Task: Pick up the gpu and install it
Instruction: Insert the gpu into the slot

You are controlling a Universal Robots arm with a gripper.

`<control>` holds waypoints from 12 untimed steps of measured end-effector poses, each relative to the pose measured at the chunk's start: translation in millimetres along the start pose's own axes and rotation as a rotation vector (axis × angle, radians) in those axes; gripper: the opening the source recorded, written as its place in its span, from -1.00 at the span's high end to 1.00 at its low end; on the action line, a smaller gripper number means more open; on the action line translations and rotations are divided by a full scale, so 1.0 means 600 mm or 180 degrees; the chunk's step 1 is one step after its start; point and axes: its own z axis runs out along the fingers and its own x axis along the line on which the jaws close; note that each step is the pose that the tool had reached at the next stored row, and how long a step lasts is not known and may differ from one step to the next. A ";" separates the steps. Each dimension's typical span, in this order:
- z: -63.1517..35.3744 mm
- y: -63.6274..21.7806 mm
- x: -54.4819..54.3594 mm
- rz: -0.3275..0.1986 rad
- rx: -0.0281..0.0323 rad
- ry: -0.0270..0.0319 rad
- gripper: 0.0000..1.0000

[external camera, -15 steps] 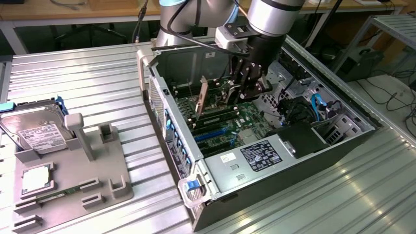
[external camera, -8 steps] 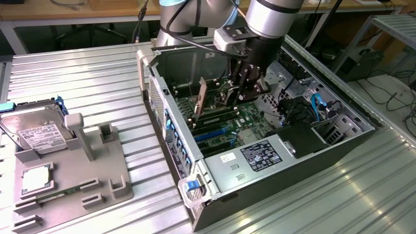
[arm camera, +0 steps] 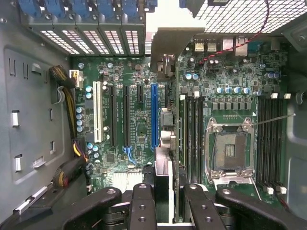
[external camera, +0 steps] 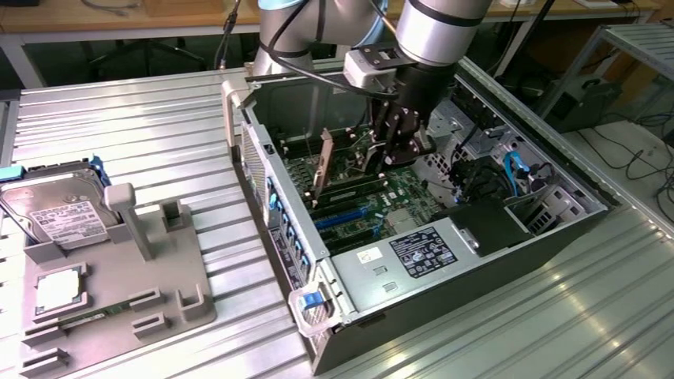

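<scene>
The gpu (external camera: pixel 339 167) is a thin dark card with a pale metal bracket, held upright. The end effector (external camera: pixel 387 155) is clamped on its top edge inside the open computer case (external camera: pixel 526 245), above the motherboard (arm camera: pixel 134 115).

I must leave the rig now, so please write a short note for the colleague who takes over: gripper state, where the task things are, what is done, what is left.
Gripper: inside the open computer case, shut on the gpu.
Gpu: held edge-on, upright above the motherboard, with its metal bracket toward the rear slot openings. From the wrist view it lines up near the blue slot.
Done: gpu picked up and carried into the case.
Left: whether it sits in a slot I cannot tell; seating and release are still to confirm.
</scene>
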 end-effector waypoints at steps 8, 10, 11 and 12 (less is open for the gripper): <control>0.005 0.003 0.000 0.0000 0.0000 0.0000 0.44; 0.006 0.004 0.000 0.0000 0.0000 0.0000 0.44; 0.006 0.004 0.000 0.0000 0.0000 0.0000 0.44; 0.007 0.005 0.000 0.0000 0.0000 0.0000 0.44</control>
